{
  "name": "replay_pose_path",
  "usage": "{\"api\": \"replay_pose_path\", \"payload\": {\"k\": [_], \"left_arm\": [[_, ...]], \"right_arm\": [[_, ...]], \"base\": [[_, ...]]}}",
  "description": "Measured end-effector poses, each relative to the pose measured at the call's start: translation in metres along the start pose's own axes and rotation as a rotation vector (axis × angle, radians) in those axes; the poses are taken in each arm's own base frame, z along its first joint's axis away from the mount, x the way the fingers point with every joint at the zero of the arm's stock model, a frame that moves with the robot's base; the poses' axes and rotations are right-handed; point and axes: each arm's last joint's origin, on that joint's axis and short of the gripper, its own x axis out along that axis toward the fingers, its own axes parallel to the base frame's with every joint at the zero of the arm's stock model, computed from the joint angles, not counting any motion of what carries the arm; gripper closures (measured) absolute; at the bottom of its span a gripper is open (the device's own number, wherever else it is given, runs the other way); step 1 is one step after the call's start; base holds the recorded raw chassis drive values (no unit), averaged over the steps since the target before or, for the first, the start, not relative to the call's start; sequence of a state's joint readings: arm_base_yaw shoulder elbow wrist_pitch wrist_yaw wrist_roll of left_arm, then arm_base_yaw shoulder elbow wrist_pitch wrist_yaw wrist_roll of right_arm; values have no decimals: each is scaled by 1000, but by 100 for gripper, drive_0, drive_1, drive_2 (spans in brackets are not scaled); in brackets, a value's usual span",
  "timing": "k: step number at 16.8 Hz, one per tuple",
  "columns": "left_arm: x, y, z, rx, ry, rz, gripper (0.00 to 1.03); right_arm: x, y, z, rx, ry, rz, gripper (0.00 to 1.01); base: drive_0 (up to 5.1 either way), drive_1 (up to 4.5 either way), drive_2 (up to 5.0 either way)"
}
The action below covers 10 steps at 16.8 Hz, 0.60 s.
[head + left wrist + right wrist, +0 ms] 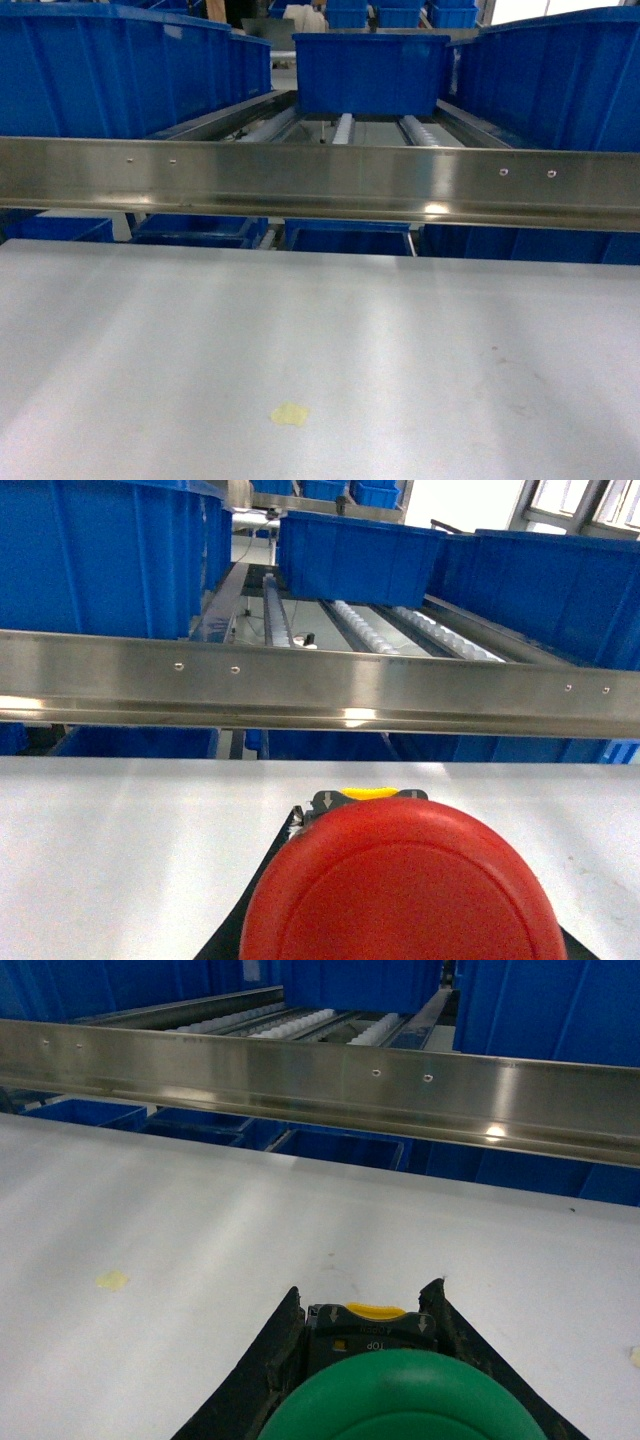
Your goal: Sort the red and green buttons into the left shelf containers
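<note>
Buttons are absent from the head view, which shows a bare grey bench (320, 350) and blue bins (120, 70) on the shelf behind. Left wrist: red button (400, 890) gripped in the left jaws. Right wrist: green button (400, 1400) clamped between the right jaws' black fingers (270, 1360).

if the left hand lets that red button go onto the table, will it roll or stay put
The red button looks top-heavy: its wide domed cap overhangs the black body, so it would probably tip rather than stand. The round cap could let it roll in an arc. It looks like rigid plastic, unlikely to deform. The white table looks smooth, so it may slide a little.
</note>
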<state>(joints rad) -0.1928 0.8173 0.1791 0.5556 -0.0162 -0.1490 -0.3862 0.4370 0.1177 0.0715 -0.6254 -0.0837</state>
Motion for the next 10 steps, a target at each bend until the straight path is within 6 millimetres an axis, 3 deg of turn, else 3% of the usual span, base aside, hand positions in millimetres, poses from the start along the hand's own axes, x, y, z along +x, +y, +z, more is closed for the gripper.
{"api": "replay_pose_path", "payload": {"k": [10], "left_arm": [[0,0,0,0,-2,0,78]], "right_arm": [[0,0,0,-1,-1,0,72]], "base": [[-491,252,252]]}}
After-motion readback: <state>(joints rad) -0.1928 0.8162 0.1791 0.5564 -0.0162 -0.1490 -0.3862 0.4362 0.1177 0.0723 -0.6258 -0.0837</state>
